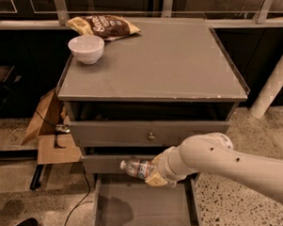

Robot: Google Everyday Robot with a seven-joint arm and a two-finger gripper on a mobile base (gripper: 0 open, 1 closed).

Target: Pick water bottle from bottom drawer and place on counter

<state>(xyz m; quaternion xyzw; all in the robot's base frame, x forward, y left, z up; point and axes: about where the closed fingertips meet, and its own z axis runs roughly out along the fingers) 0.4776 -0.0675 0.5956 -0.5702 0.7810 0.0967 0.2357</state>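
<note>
The water bottle (136, 167) is a small clear bottle with a white cap pointing left and a dark label band. It lies sideways in my gripper (156, 174), which is shut on its bottom end. The white arm comes in from the lower right. The bottle hangs in front of the middle drawer, above the bottom drawer (144, 208), which is pulled out and shows a bare grey inside. The counter (157, 64) is the flat grey top of the cabinet, well above the bottle.
A white bowl (86, 48) and a brown chip bag (102, 26) sit at the counter's back left. Cardboard pieces (49, 129) and a cable lie on the floor left of the cabinet. A white post (274, 78) stands at the right.
</note>
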